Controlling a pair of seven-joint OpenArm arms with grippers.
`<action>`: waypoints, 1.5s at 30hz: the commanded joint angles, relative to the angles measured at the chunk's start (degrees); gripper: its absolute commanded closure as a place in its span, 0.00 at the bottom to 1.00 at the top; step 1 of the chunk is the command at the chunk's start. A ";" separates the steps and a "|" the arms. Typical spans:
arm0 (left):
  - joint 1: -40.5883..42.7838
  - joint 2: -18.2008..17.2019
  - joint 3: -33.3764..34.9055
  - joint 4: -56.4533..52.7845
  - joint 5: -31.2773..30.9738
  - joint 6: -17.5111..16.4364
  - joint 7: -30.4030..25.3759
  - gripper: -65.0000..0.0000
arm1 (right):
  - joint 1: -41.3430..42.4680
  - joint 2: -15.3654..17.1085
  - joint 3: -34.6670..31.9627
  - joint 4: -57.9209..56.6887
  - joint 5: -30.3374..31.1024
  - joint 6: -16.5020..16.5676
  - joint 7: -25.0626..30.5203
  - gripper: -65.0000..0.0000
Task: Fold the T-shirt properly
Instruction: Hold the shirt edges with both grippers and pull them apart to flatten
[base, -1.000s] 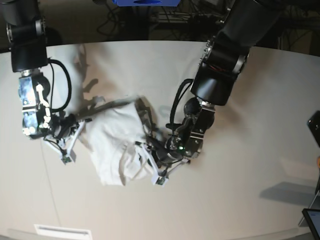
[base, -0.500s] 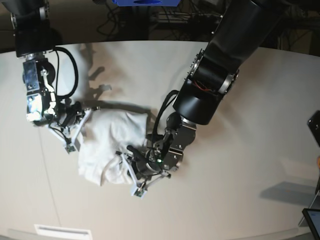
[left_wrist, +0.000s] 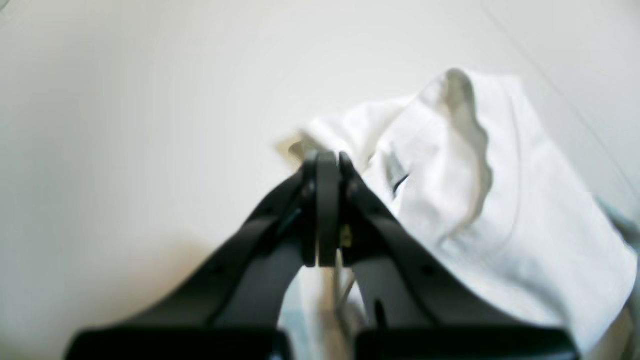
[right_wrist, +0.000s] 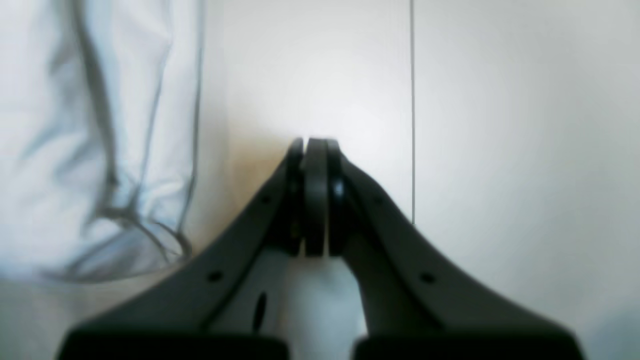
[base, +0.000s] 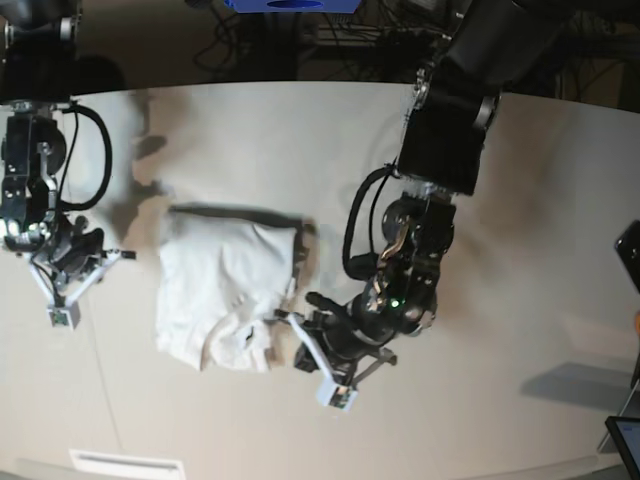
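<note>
The white T-shirt (base: 225, 290) lies in a folded, rumpled bundle left of the table's middle. In the left wrist view the T-shirt (left_wrist: 480, 200) is to the right of the fingers, and in the right wrist view the T-shirt (right_wrist: 90, 140) is blurred at the left. My left gripper (base: 332, 390) is shut and empty, raised over the table just off the bundle's lower right corner. Its black tips show pressed together in the left wrist view, left gripper (left_wrist: 325, 162). My right gripper (base: 60, 312) is shut and empty too, apart from the shirt on its left side, right gripper (right_wrist: 312, 145).
The off-white table (base: 520, 400) curves at its far edge, with dark cables and a blue object (base: 290, 5) behind. A dark device (base: 630, 255) sits at the right edge, a white strip (base: 125, 462) at the front left. A thin seam (right_wrist: 412, 100) runs across the tabletop.
Both grippers have come off the T-shirt: the right one moved away to the left, the left one drew back to the lower right. The bundle now lies free and flatter.
</note>
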 joint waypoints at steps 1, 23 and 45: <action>0.33 -1.05 -1.22 3.41 0.01 0.15 0.26 1.00 | 0.68 0.33 -0.18 3.61 0.98 0.40 1.04 1.00; 16.33 1.15 5.19 21.34 0.01 0.15 0.96 1.00 | -4.68 -8.90 -3.44 13.98 1.16 0.40 -1.86 1.00; 15.98 1.85 6.34 1.65 3.17 0.24 -8.71 1.00 | -6.00 -9.25 -9.41 1.32 1.16 0.40 5.43 1.00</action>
